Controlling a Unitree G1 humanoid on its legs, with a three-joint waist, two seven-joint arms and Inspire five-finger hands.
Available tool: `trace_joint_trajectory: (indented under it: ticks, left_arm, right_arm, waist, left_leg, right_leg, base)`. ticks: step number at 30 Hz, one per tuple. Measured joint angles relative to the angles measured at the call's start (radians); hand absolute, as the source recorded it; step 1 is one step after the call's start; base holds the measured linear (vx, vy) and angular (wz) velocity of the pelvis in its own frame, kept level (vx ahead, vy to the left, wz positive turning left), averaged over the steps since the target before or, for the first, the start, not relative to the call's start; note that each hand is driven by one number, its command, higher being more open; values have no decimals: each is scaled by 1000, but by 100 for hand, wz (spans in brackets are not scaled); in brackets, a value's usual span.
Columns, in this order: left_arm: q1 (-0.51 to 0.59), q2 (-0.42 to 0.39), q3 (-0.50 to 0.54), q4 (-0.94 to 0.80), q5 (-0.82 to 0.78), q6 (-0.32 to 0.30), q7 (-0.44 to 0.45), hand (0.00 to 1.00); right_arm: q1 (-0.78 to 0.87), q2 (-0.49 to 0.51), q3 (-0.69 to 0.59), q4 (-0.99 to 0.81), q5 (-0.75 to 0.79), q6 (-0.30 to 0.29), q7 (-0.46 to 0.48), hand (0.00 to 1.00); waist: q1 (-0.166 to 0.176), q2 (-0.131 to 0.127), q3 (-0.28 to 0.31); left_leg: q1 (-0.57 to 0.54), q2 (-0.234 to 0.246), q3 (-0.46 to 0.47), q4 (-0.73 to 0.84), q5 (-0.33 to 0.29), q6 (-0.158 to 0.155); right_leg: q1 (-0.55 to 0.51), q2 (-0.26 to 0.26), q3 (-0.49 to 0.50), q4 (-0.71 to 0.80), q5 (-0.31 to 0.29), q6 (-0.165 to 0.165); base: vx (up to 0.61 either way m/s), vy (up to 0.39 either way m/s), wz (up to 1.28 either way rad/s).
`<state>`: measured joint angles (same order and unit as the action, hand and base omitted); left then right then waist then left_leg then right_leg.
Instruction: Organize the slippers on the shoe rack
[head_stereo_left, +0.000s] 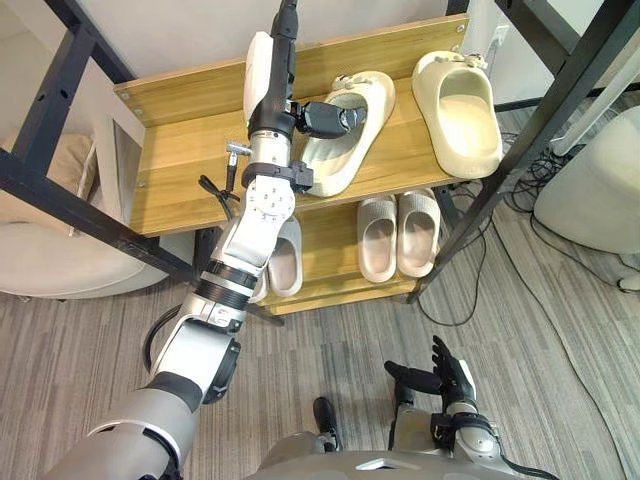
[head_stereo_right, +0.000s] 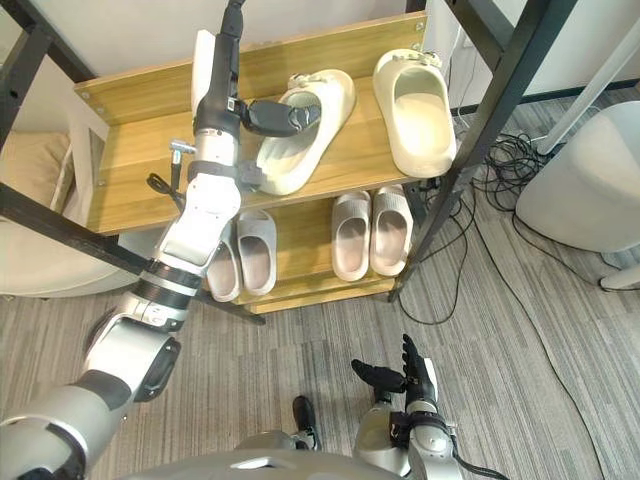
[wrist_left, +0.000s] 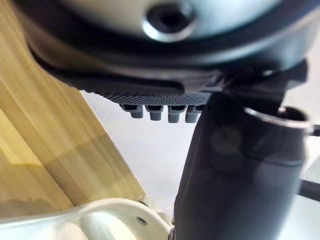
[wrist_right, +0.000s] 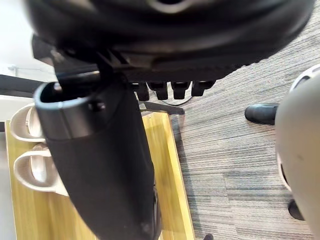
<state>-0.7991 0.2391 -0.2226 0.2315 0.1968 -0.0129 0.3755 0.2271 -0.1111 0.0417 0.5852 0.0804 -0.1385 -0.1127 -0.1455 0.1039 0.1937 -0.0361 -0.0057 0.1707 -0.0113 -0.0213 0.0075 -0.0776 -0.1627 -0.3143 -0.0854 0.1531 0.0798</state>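
1. A two-shelf wooden shoe rack (head_stereo_left: 190, 150) in a black metal frame stands on grey carpet. The left end of its top shelf is bare. Below that end, a pair of pale grey slippers (head_stereo_left: 287, 262) sits toe-in, partly hidden behind the robot's left arm.

2. The left hand (head_stereo_left: 322, 118) reaches over the top shelf to a cream foam slipper (head_stereo_left: 340, 158). The slipper lies slantwise, its heel at the front edge and its toe swung toward the back right. The thumb reaches into the slipper's foot opening. In the wrist view the fingers (wrist_left: 160, 112) stretch out toward the wall with nothing between them, so the contact reads as a release rather than a grip. The likely aim is to let go of the crooked slipper and withdraw.

3. A second cream slipper (head_stereo_left: 458, 115), the mate, stands just beside it on the same shelf. It is squared to the back board and shows the line the slanted one should match.

4. On the lower shelf a pair of beige ribbed slippers (head_stereo_left: 398, 235) sits side by side, touching and already in order.

5. The right hand (head_stereo_left: 450, 378) hangs low over the carpet, well apart from the rack. Its fingers (wrist_right: 172, 90) are relaxed, spread and empty. It appears to be kept clear while the other arm works.
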Motion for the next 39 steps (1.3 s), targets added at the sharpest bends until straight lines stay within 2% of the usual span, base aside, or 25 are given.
trace_joint_trajectory:
  ticks: [6, 13, 22, 27, 39]
  left_arm:
    - [24, 5, 0, -60, -65, -21, -1, 100]
    - [112, 10, 14, -130, -186, -45, -2, 100]
    - [285, 7, 13, -232, -490, -89, -50, 100]
    - [329, -6, -6, -248, -552, -96, -76, 100]
    - [415, -88, -238, -249, -642, -95, -129, 100]
  right_arm:
    - [0, -9, 15, 9, -2, 0, 0, 100]
    - [0, -13, 18, 17, -5, 1, 2, 100]
    - [0, -19, 25, 20, -20, 8, 3, 100]
    - [1, -29, 30, 21, -22, 10, 5, 100]
    - [0, -34, 68, 44, -22, 20, 4, 100]
  waist:
    - [18, 4, -2]
    - [35, 5, -3]
    - [52, 5, -3]
    - [59, 4, -4]
    - [65, -20, -37]
  left_leg:
    - [0, -3, -18, 1, 3, 3]
    - [-3, -5, -32, 1, 7, 2]
    - [-3, -8, -43, 0, 12, 2]
    - [-3, -8, -45, 0, 12, 2]
    - [-4, -9, -50, -1, 12, 2]
  right_leg:
    - [10, -3, -16, 0, 0, 0]
    - [15, -5, -32, 0, 0, 0]
    - [21, -9, -42, 0, 0, 1]
    - [22, -9, -45, 0, 0, 1]
    - [23, -10, -50, 1, -1, 1]
  base:
    - [-21, 2, 8]
    - [-12, 10, 6]
    - [-18, 9, 3]
    - [0, 0, 0]
    - [-11, 4, 0]
